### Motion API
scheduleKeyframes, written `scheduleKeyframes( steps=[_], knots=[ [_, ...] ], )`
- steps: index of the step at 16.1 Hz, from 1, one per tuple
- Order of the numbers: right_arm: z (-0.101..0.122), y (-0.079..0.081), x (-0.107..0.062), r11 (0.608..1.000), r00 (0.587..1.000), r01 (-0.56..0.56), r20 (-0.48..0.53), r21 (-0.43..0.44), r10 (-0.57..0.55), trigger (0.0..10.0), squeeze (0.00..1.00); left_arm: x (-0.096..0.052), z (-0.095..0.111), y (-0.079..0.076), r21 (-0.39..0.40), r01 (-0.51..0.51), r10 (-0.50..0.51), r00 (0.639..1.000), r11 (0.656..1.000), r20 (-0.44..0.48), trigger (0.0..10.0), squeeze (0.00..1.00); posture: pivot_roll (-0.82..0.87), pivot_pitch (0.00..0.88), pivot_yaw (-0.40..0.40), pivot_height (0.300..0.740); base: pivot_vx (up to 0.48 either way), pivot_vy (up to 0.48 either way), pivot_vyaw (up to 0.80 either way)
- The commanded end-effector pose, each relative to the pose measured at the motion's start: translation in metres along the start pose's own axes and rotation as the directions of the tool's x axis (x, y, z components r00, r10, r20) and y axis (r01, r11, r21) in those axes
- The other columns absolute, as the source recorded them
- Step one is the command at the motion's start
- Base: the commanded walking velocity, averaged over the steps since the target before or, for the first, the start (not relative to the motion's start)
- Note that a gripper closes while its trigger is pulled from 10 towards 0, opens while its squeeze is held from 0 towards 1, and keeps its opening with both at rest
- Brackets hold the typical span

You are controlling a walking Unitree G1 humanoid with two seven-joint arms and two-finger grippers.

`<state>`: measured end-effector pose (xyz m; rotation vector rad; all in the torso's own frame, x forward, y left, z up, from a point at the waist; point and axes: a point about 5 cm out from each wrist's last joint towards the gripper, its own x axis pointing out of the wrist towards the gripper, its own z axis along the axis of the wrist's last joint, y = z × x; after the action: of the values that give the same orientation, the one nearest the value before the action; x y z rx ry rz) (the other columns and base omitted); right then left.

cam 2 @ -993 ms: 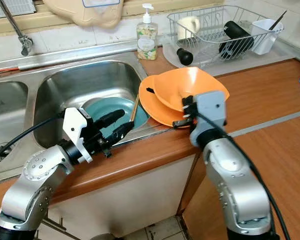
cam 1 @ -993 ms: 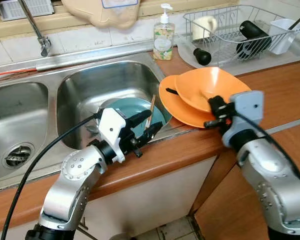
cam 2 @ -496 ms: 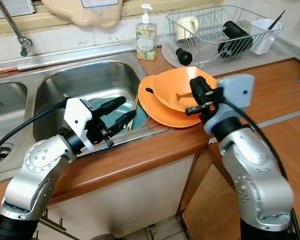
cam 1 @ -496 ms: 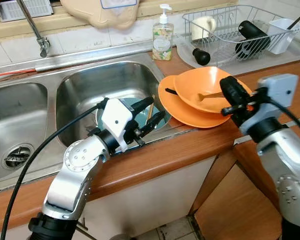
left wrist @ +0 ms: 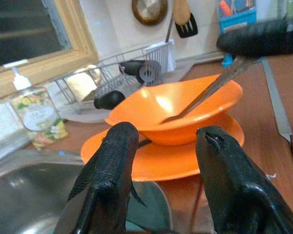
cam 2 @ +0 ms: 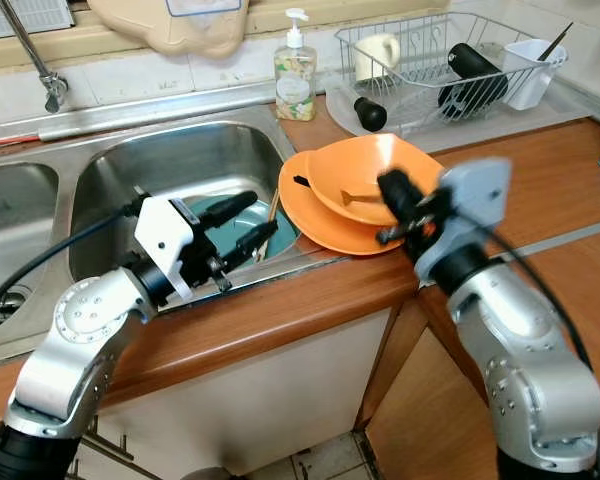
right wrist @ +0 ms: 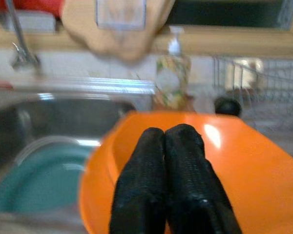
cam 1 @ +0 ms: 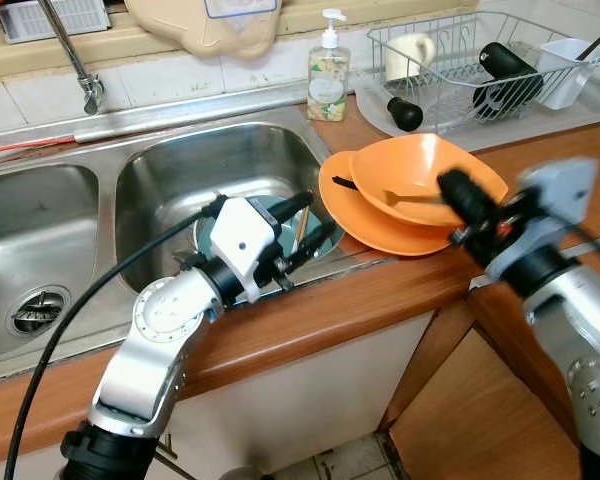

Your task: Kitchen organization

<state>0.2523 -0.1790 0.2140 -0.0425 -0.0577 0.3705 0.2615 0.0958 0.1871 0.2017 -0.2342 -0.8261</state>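
your right claw [cam 1: 460, 200] is pressed together over the orange bowl [cam 1: 420, 170] at its 4 o'clock rim, seemingly pinching the fork [cam 1: 405, 199] there. your left claw [cam 1: 305, 222] hangs apart above the teal plate [cam 2: 225, 225] in the sink [cam 1: 160, 175], ready to grasp it.

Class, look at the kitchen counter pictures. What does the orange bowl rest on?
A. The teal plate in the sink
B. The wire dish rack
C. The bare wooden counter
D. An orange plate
D: the orange bowl sits on top of an orange plate at the counter edge beside the sink, as the left wrist view also shows, with the right gripper at it.
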Motion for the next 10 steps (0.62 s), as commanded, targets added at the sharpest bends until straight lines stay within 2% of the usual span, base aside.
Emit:
scheduleKeyframes(
  steps=[1, 2, 4, 6, 7, 10],
  knots=[
    [-0.004, -0.002, 0.0, 0.999, 0.999, 0.026, -0.031, -0.025, -0.027, 10.0, 1.0, -0.002, -0.003, 0.0, -0.014, -0.004, 0.003, 1.0, 1.0, -0.017, 10.0, 0.0, -0.05, 0.0, 0.066, 0.74, 0.0, 0.0, 0.0],
    [-0.002, -0.001, -0.002, 0.999, 1.0, 0.003, -0.02, -0.035, -0.004, 10.0, 1.0, -0.003, -0.004, -0.001, -0.038, 0.005, -0.005, 1.0, 0.999, -0.016, 10.0, 0.0, -0.05, 0.0, 0.071, 0.74, 0.0, 0.0, 0.0],
    [0.0, -0.003, -0.005, 0.999, 1.0, 0.004, 0.0, -0.041, -0.004, 10.0, 1.0, -0.005, -0.006, -0.003, -0.026, 0.036, -0.037, 0.998, 0.999, -0.04, 10.0, 0.0, -0.05, 0.0, 0.068, 0.74, 0.0, 0.0, 0.0],
    [0.007, -0.002, -0.008, 1.0, 0.999, -0.006, 0.045, -0.013, 0.007, 10.0, 1.0, -0.005, -0.005, -0.003, -0.045, 0.033, -0.035, 0.999, 0.998, -0.031, 10.0, 0.0, -0.05, 0.0, 0.074, 0.74, 0.0, 0.0, 0.0],
    [0.01, -0.006, -0.012, 0.997, 0.995, 0.014, 0.093, 0.07, -0.02, 10.0, 1.0, -0.005, -0.007, -0.005, -0.073, 0.045, -0.047, 0.998, 0.996, -0.031, 10.0, 0.0, -0.05, 0.0, 0.072, 0.74, 0.0, 0.0, 0.0],
    [0.013, -0.022, -0.022, 0.978, 0.987, 0.064, 0.135, 0.2, -0.092, 10.0, 1.0, -0.009, -0.007, -0.011, -0.142, 0.102, -0.108, 0.993, 0.985, -0.037, 10.0, 0.0, -0.06, 0.0, 0.074, 0.74, 0.0, 0.0, 0.0]
  ],
)
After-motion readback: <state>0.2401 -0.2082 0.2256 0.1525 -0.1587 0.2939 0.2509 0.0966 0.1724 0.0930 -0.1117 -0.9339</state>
